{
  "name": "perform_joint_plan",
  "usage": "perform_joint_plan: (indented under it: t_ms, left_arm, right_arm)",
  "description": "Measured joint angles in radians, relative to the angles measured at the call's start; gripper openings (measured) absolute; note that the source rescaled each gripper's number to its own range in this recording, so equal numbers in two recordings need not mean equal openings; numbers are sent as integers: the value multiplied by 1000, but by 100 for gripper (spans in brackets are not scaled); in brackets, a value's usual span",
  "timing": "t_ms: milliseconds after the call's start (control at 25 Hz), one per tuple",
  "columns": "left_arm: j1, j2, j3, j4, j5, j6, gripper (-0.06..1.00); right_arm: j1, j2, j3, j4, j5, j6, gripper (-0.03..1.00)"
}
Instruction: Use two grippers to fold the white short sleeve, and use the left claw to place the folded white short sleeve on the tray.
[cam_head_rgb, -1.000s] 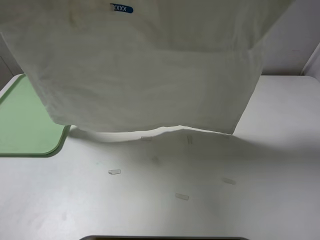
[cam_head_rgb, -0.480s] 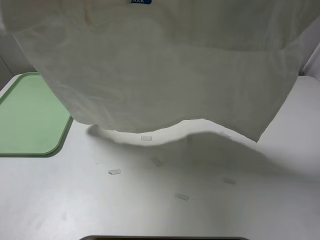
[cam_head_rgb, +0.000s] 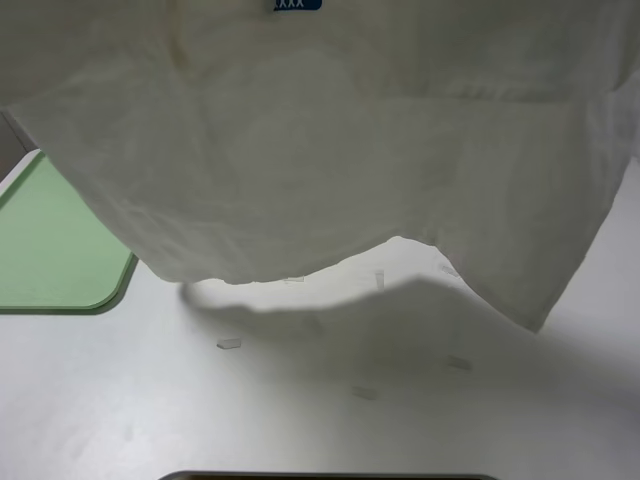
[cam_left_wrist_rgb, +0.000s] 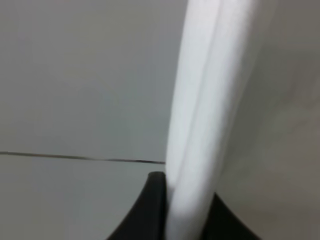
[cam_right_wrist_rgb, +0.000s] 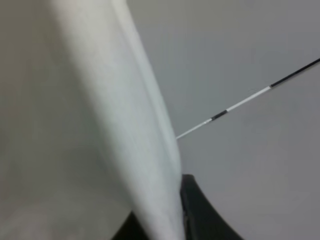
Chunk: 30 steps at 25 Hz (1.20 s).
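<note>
White short sleeve (cam_head_rgb: 330, 160) hanging spread in mid-air over the table (cam_head_rgb: 300, 420), left gripper (cam_left_wrist_rgb: 185, 220) and right gripper (cam_right_wrist_rgb: 167, 225) each pinching a fold of its cloth, pale green tray (cam_head_rgb: 50, 250) lying at the left, partly behind the shirt's edge.

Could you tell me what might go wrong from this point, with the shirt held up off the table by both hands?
The white short sleeve hangs from thin pinches in the left hand and right hand; a slip at either could drop it in a heap.
Its hem sags unevenly, lower on the right, so it may land creased.
The low hem could drag the tape strips on the table.
</note>
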Motion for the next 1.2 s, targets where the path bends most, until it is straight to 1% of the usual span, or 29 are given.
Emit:
perform_joint_plan:
  t_ms: [200, 280, 440, 520, 640, 680, 800, 840, 1040, 1120, 1200]
  left_arm:
    - [0, -26, 1, -30, 65, -1, 2]
    - [0, -39, 1, -37, 65, -9, 2]
    - [0, -75, 3, -57, 65, -24, 2]
    - [-2, -109, 25, -69, 65, -41, 2]
    - [-2, -150, 82, -82, 65, -48, 2]
    - [-2, -150, 82, -82, 65, -48, 2]
    - [-2, -204, 169, -90, 65, -73, 2]
    - [-2, -249, 234, -94, 65, -88, 2]
    - [-2, -282, 266, -96, 65, -97, 2]
    - [-3, -337, 296, -94, 64, -140, 2]
    - [-3, -338, 297, -88, 64, -147, 2]
  right_arm:
    - [0, -46, 39, 16, 0, 21, 0]
    - [0, -61, 55, 19, -1, 24, 0]
    - [0, -148, 155, 42, -7, 34, 0]
    - [0, -195, 200, 57, -19, 50, 0]
    - [0, -237, 234, 80, -24, 62, 0]
    - [0, -237, 234, 80, -24, 62, 0]
    - [0, -254, 246, 94, -23, 66, 0]
    - [0, -281, 262, 115, -21, 74, 0]
    - [0, -305, 268, 144, -13, 88, 0]
    - [0, -305, 268, 146, -13, 89, 0]
    - [0, -306, 268, 146, -13, 89, 0]
